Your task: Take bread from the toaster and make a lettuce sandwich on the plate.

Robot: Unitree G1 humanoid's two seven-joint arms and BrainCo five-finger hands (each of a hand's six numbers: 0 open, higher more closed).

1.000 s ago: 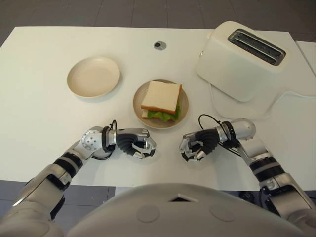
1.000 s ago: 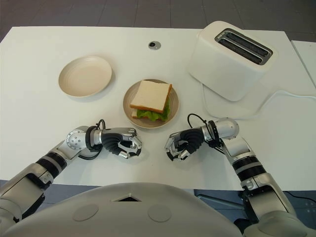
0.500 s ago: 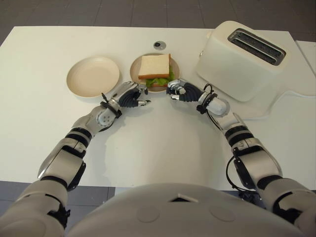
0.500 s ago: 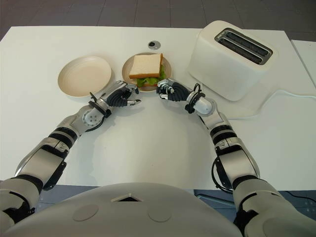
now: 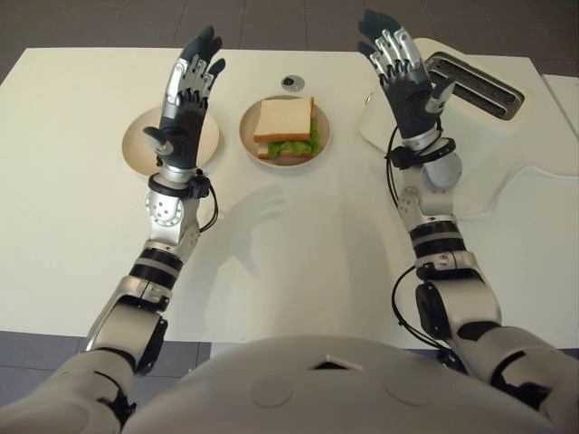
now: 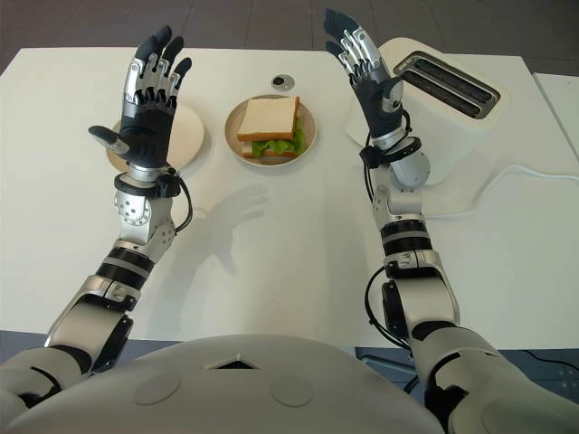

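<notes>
A: Now, the hands?

B: Both are raised above the tabletop [image 5: 317,244], fingers spread wide and pointing up, holding nothing. The left hand [image 5: 185,99] stands in front of the cream dish [image 5: 136,152]. The right hand [image 5: 398,72] stands in front of the toaster [image 5: 479,127], at its left end.

A: And the sandwich?

B: The sandwich [image 5: 286,127] sits on the tan plate [image 5: 249,137], between the two hands. White bread is on top, with lettuce showing along the near and right edges and a second slice beneath. The toaster is to the right of the plate and not touching it.
</notes>
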